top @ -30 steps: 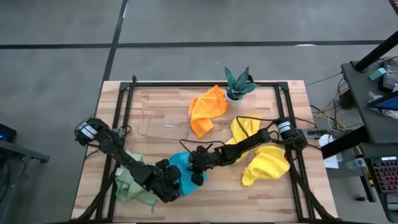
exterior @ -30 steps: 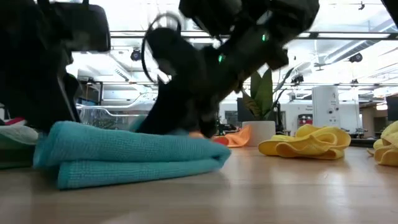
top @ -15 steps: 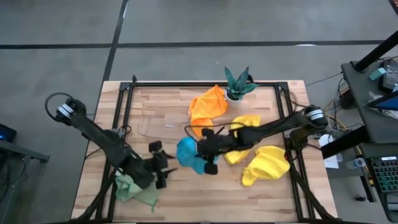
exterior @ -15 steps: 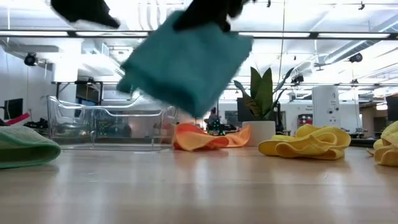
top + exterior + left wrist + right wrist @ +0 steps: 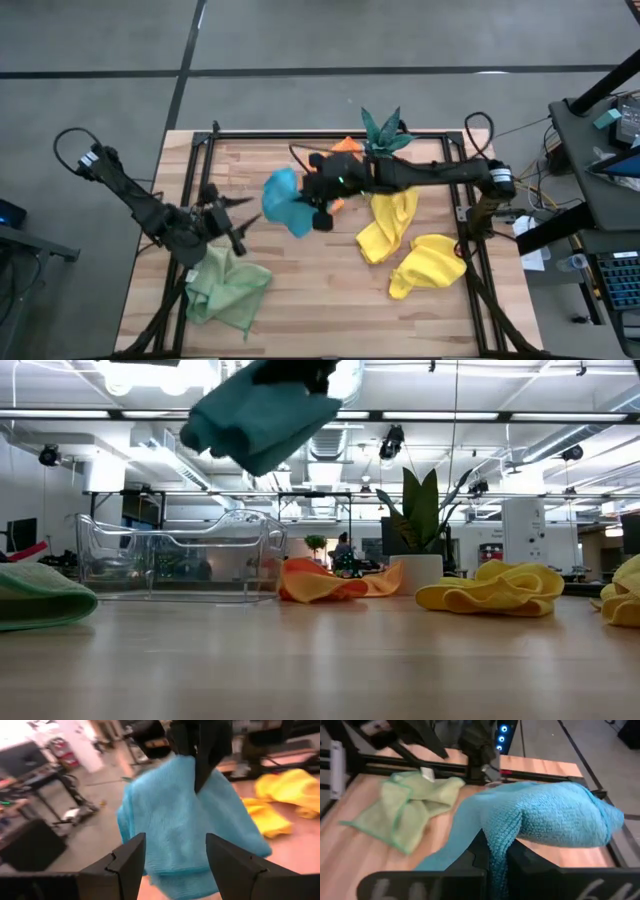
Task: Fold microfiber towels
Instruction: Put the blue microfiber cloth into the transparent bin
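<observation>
Left gripper [image 5: 222, 212] hangs over the table's left side, fingers apart, nothing in them. Just beside it, near the front-left corner, the pale green towel [image 5: 228, 293] lies rumpled, not folded. Right gripper [image 5: 318, 192], clamped tight on the blue towel [image 5: 281, 199], holds it folded in the air, above the clear tray [image 5: 180, 555]. Orange towel [image 5: 330, 580] sits bunched by the plant [image 5: 382, 133]. Two yellow towels [image 5: 388, 222] and [image 5: 428, 265] lie crumpled on the right. Judging by this, one towel is folded but not set down; four are left.
</observation>
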Robot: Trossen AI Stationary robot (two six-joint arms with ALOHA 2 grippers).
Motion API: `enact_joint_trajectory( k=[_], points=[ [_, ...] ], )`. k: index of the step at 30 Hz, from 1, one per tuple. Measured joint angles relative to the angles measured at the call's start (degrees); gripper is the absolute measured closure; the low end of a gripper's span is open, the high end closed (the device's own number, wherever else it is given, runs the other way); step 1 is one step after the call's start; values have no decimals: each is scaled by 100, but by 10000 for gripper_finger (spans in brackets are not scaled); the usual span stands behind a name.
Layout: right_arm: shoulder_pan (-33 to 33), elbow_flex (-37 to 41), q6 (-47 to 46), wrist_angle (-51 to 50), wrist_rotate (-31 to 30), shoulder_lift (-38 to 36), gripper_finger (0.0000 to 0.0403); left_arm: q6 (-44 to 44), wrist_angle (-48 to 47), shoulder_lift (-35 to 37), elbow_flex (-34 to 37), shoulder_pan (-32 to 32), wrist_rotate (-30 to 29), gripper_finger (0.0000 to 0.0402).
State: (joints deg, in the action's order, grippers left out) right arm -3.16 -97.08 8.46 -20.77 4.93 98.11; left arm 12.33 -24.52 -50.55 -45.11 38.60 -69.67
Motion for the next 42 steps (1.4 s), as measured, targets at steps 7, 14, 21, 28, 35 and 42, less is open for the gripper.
enact_joint_trajectory(
  k=[7,14,21,28,35,42],
  points=[
    [-720,-918,220,-13,1145,908,394,-73,7,608,463,-1,-1487,210],
    [-1152,-1960,515,-5,2276,2077,394,-115,5,988,782,-1,-1958,210],
    [-1310,-2883,1382,-584,3126,3125,394,-121,-5,1181,878,-1,-2042,210],
    [-1298,-3805,1855,-1512,3236,3859,394,-250,-10,1153,880,-1,-2042,210],
    [-1140,-3754,2316,-1581,3248,3875,394,-255,-11,1173,880,-1,-2042,210],
    [-1052,-3753,2503,-1541,2916,3864,366,-255,-9,1159,880,-1,-2041,210]
  ],
)
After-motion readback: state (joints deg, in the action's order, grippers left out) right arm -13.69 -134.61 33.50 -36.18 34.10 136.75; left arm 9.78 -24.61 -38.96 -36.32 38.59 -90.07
